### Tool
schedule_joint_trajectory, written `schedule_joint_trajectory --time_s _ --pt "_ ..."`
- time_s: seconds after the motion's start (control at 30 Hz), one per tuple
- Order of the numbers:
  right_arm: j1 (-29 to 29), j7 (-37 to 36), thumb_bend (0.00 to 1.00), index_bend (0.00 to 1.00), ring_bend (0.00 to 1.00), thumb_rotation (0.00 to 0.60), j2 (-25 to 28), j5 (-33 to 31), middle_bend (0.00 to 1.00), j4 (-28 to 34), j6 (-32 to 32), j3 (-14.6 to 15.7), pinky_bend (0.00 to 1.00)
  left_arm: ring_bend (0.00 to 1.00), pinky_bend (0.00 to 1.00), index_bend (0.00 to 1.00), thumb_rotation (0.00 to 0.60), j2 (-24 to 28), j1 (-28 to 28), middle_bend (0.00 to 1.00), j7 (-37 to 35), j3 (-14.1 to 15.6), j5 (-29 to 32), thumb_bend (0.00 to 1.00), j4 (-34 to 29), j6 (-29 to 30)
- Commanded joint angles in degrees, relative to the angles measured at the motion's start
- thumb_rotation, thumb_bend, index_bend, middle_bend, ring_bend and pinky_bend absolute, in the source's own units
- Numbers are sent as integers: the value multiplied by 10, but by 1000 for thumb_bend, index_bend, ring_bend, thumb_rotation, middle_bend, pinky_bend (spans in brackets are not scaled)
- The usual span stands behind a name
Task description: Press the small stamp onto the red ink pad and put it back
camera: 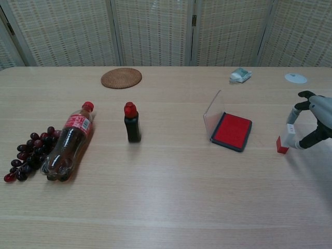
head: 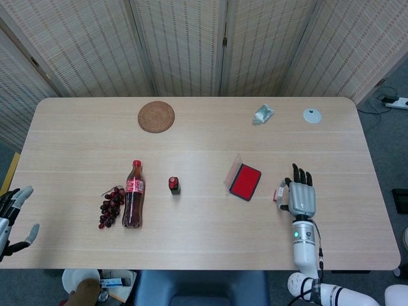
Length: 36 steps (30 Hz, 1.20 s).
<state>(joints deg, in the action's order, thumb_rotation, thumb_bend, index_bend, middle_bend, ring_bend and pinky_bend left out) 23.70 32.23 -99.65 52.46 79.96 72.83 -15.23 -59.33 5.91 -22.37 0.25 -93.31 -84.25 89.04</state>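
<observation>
The small stamp [head: 278, 192] [camera: 284, 141], white with a red base, stands on the table just right of the open red ink pad [head: 245, 182] [camera: 232, 130]. My right hand [head: 301, 196] [camera: 314, 119] is against the stamp's right side and pinches it between the thumb and a finger, while the other fingers stay spread. The stamp's base still rests on the wood. My left hand [head: 13, 213] hangs off the table's left edge with its fingers apart, holding nothing.
A small red-capped ink bottle [head: 173, 185] [camera: 132, 123] stands mid-table. A cola bottle [head: 132, 203] lies beside grapes [head: 111, 206] on the left. A woven coaster [head: 156, 116], a crumpled wrapper [head: 262, 113] and a white disc [head: 312, 115] sit along the far side.
</observation>
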Motion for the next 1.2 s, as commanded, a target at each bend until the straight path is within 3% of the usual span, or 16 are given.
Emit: schedule_joint_trajectory --time_s 0.03,0.5,0.93,1.2 --pt "2 -4 193 454 0 600 -2 3 0 -4 -1 -1 0 0 0 0 600 -1 -1 0 -1 0 -2 427 1 4" --pt "16 7 193 570 0 600 -10 -9 0 -17 -4 -7 0 0 0 0 600 -6 -5 0 -17 -2 -8 427 14 24" --pt "22 15 193 571 0 600 23 1 0 48 19 -23 0 0 0 0 600 -9 -2 0 -13 -2 -8 427 17 20" --pt "56 0 193 571 0 600 -1 -29 0 31 -18 -53 0 0 0 0 600 -8 0 0 -22 -3 -2 427 19 14"
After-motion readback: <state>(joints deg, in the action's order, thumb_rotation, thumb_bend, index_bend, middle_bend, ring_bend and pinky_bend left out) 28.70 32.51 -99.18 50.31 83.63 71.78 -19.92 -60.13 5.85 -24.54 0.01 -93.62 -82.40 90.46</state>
